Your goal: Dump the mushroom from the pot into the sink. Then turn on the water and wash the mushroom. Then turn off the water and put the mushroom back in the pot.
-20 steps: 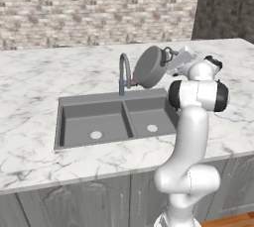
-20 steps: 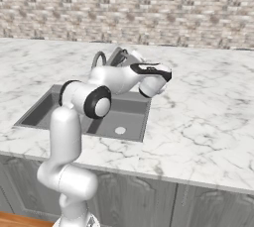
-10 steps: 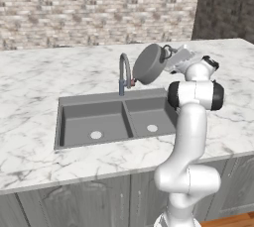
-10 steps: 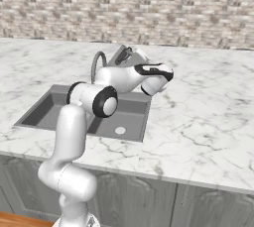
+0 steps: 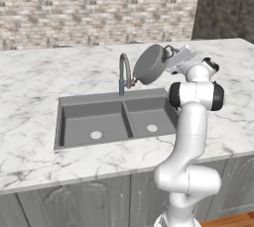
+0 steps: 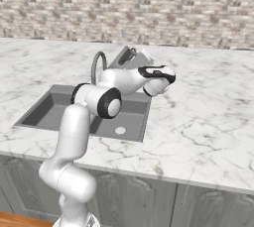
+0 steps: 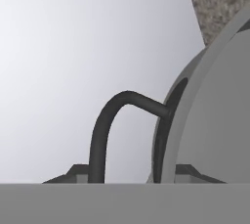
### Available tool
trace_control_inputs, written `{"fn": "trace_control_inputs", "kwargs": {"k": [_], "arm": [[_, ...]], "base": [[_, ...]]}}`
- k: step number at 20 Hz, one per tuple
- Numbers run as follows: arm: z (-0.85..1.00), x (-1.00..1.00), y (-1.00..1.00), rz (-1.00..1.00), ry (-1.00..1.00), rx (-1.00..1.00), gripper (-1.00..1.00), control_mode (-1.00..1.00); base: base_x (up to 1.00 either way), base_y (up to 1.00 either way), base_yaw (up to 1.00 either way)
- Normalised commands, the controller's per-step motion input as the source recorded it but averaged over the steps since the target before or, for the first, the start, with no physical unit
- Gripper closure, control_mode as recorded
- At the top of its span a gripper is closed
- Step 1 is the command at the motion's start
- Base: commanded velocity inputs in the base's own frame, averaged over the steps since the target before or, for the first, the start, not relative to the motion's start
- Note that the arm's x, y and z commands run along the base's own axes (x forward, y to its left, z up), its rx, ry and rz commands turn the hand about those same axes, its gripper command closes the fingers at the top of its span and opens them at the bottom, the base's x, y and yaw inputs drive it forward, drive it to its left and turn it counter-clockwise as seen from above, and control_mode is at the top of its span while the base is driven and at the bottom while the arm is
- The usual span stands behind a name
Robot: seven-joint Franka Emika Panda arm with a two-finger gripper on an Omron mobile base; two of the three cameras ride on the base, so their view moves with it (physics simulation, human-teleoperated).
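My gripper is shut on one loop handle of the dark grey pot, which hangs tipped on its side above the back of the sink's right basin. From the right, the pot shows past the gripper, over the sink. In the hand view the loop handle runs down between my fingertips, with the pot's rim at the right. A small brownish speck shows under the pot's low edge by the faucet; I cannot tell whether it is the mushroom.
The curved faucet stands at the sink's back rim, just left of the tipped pot. Each basin has a round light drain. Marble counter surrounds the sink, and a stone wall runs behind it.
The hand has turned slightly while the pot stays tipped above the sink. The grip on the handle is the same.
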Motion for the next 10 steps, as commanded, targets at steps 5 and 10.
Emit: {"fn": "trace_control_inputs", "kwargs": {"k": [5,10], "arm": [[0.00,0.00,-0.04,0.00,0.12,0.11,1.00,-1.00],[0.00,-0.08,-0.07,0.00,0.07,0.11,1.00,-1.00]], "base": [[0.00,0.00,0.00],[0.00,0.00,0.00]]}}
